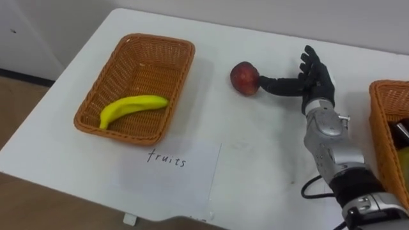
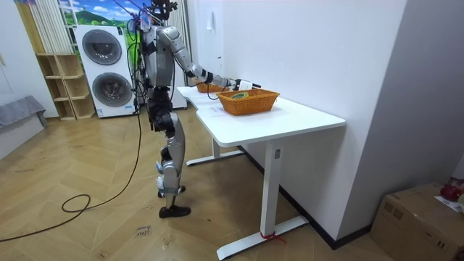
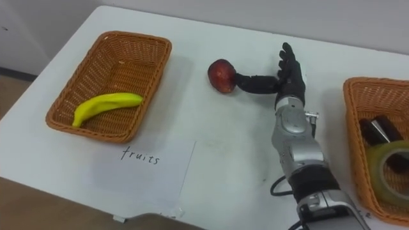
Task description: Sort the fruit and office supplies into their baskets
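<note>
A red apple (image 1: 244, 78) lies on the white table (image 1: 255, 147), between the two baskets. My right hand (image 1: 316, 80) is just to its right, open, fingers straight and upright, the thumb stretched out so that its tip touches the apple's side. On my left stands the wicker fruit basket (image 1: 147, 67) with a yellow banana (image 1: 131, 107) lying in its near end. The wicker basket for office supplies (image 3: 377, 80) sits at the right edge and holds a roll of tape (image 3: 393, 163) and dark items (image 3: 377, 130).
A paper sheet with a handwritten label (image 1: 169, 167) lies at the table's near edge, in front of the fruit basket. In the room view I stand at the long side of the table (image 2: 290, 119), right arm stretched over it. Washing machines (image 2: 101, 69) stand behind me.
</note>
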Available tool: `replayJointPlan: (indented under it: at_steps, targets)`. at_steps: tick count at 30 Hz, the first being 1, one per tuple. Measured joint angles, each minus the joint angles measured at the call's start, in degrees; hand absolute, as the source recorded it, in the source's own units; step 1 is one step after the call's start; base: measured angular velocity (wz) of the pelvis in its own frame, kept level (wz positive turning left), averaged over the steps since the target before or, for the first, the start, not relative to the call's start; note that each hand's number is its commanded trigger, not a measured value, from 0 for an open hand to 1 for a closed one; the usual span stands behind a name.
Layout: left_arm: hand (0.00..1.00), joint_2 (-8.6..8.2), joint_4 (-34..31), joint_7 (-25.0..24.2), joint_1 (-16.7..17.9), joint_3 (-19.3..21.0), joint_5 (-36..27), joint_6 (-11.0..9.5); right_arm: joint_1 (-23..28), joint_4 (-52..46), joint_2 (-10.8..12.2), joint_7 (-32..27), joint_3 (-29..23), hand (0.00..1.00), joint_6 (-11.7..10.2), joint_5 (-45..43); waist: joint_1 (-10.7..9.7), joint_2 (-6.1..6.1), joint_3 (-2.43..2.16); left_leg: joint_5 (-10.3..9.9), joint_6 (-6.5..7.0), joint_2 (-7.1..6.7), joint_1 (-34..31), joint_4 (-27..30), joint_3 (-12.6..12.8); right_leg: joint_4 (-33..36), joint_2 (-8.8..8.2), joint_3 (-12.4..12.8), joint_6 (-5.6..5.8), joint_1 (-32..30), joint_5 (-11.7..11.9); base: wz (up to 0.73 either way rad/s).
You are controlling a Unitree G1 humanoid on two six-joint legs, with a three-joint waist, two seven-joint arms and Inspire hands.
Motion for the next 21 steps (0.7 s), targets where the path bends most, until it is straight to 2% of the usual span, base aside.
replayJointPlan:
  at_steps: [2,10,21]
  targets:
    - [0.0,0.09,0.14,0.02,-0.18,-0.02,-1.32,-0.28,-0.55,0.94,0.0,-0.3,0.01,0.0,0.0,-1.13,0.28,-0.3,0.15,0.0,0.0,0.0,-0.1,0.05,-0.09,0.07,0.0,-0.04,0.0,-0.04,0.0,0.0]
    - [0.0,0.47,1.22,0.08,-1.43,-1.07,-1.4,-0.96,-1.02,0.74,0.07,-0.71,1.28,0.0,0.0,-7.7,0.43,-0.31,0.14,0.12,-0.03,0.08,-1.38,0.08,-0.11,0.24,0.07,-0.36,-0.16,-1.22,0.1,0.01]
    - [0.0,0.97,1.2,0.08,-1.82,-1.07,-1.34,-2.62,-1.68,-0.54,0.08,-0.67,3.51,0.0,-0.01,-7.95,0.52,-0.44,0.06,0.2,0.03,-0.01,-1.43,-0.37,-0.13,0.02,-0.13,-1.01,-0.14,-1.31,0.09,0.0]
